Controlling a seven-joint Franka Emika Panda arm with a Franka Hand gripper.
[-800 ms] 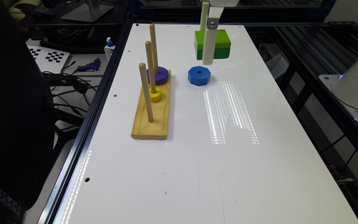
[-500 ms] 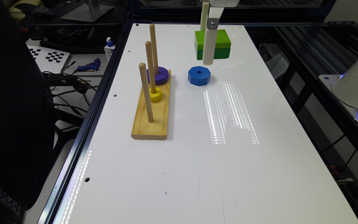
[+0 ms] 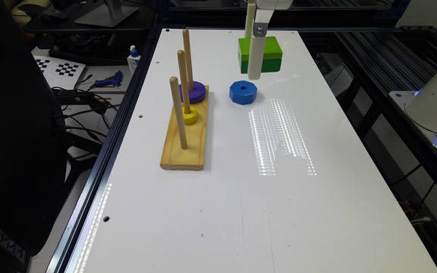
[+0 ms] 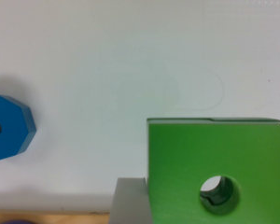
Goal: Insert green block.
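The green block (image 3: 266, 53) hangs in my gripper well above the white table (image 3: 241, 212), light green on top and darker green on its sides. In the wrist view the green block (image 4: 214, 154) looms close, its round hole showing. My gripper (image 3: 253, 74) comes straight down over it with a finger on either side. One grey finger (image 4: 128, 200) lies flat against the block's side, so the gripper is shut on the block. The block's underside is hidden, but it is held well clear of the table.
A blue octagonal block (image 3: 243, 91) sits on the table, lower than the green one. Toward the exterior view's left, a wooden base (image 3: 186, 136) holds three upright pegs. A purple ring (image 3: 194, 92) is on the far peg and a yellow ring (image 3: 190, 115) on the middle one. The near peg (image 3: 178, 112) is bare.
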